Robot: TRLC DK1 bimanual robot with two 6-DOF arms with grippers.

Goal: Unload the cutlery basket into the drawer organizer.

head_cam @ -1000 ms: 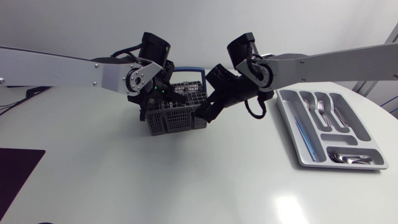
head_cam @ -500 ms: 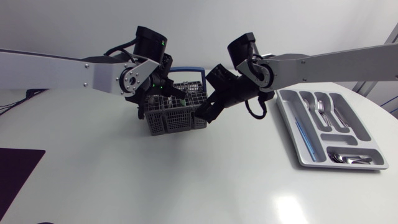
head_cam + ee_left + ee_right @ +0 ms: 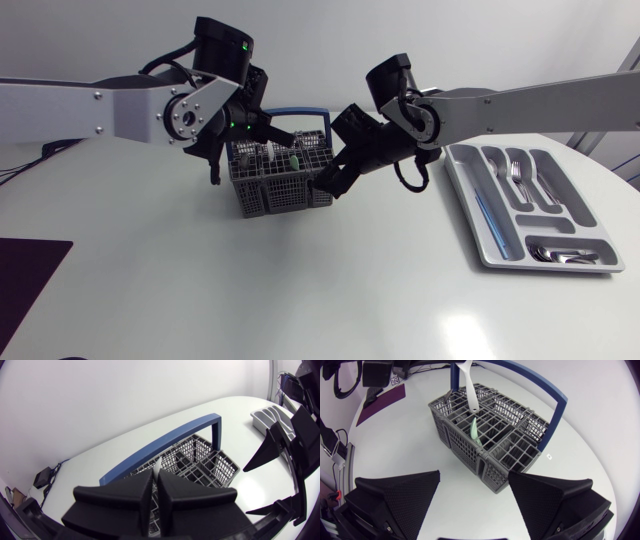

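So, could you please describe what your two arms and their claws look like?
Both the left arm and right arm have silver-grey links with black joints and looping black cables; small green lights glow on the left wrist. The left claw and right claw are matte black, each with two broad wedge-shaped fingers.

Basket (image 3: 282,188) boxed in: right gripper (image 3: 330,180) spread wide at its 3 o'clock, left gripper (image 3: 155,480) above it clamping a white utensil (image 3: 470,385), blue handle (image 3: 305,116) arching overhead. Table (image 3: 250,290) open from 5 to 9 o'clock. Organizer (image 3: 462,195) top open.
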